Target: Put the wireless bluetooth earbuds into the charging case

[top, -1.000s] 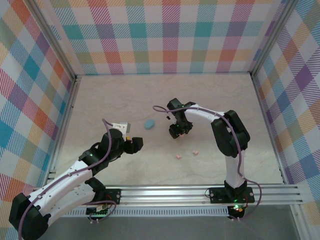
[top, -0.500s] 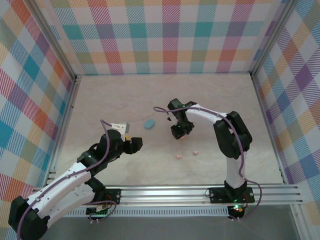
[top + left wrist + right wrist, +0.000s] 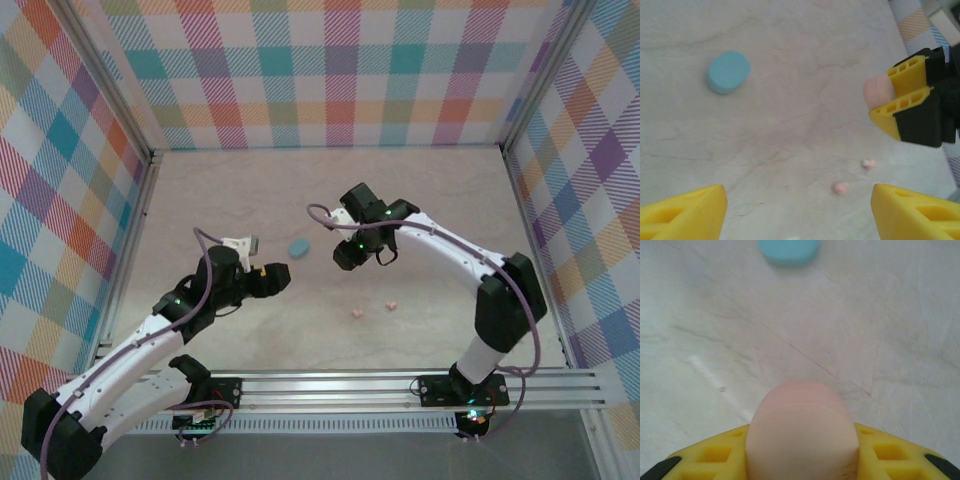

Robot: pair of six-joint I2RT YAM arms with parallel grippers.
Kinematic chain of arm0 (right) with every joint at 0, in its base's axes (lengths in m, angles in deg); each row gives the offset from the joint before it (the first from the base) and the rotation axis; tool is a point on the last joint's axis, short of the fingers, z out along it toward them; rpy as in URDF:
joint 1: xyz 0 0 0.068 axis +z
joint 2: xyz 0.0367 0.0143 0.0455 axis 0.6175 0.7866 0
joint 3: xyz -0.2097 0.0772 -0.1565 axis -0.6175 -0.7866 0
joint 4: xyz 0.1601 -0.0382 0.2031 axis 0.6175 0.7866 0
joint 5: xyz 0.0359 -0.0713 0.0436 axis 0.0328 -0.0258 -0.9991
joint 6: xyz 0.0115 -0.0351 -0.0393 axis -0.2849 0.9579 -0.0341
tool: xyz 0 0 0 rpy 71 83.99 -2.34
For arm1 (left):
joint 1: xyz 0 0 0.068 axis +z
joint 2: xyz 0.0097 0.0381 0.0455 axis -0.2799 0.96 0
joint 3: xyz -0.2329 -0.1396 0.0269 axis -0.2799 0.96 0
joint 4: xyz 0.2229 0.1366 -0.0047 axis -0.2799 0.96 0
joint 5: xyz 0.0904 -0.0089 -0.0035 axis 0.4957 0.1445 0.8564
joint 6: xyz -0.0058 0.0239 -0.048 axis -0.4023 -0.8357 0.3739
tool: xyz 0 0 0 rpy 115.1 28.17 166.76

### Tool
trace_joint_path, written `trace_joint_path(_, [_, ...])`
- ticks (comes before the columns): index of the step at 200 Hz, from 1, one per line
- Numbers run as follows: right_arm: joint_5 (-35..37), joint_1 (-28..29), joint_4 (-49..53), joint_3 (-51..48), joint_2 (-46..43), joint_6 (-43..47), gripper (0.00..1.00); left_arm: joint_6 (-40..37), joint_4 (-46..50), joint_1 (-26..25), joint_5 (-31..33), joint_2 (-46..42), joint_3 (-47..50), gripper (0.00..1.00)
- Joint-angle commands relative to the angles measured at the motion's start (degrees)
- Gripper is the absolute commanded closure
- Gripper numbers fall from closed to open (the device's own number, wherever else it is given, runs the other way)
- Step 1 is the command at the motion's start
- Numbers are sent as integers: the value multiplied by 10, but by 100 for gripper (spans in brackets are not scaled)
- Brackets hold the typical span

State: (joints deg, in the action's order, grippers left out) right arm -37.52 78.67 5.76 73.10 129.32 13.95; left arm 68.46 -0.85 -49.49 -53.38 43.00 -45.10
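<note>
My right gripper (image 3: 343, 257) is shut on a pink oval charging case (image 3: 802, 432), which sticks out from between its yellow fingers (image 3: 905, 102) above the table. A closed light blue oval case (image 3: 298, 247) lies on the table just to the left of it, and it appears at the top of the right wrist view too (image 3: 789, 250). Two tiny pink earbuds (image 3: 357, 313) (image 3: 392, 305) lie nearer the front; the left wrist view shows them as well (image 3: 840, 188) (image 3: 868, 163). My left gripper (image 3: 276, 280) hovers open and holds nothing, left of the earbuds.
The pale marble-patterned table (image 3: 430, 200) is boxed in by plaid walls on the left, back and right. A metal rail (image 3: 400, 385) runs along the front edge by the arm bases.
The right gripper has closed on the pink case and shifted slightly back and left, while its elbow swung out to the right. The left gripper has edged upward.
</note>
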Motion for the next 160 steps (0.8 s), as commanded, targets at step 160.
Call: trace_joint_path(160, [-92, 96, -73, -58, -143, 172, 64, 168, -180, 5, -284, 126, -43, 34])
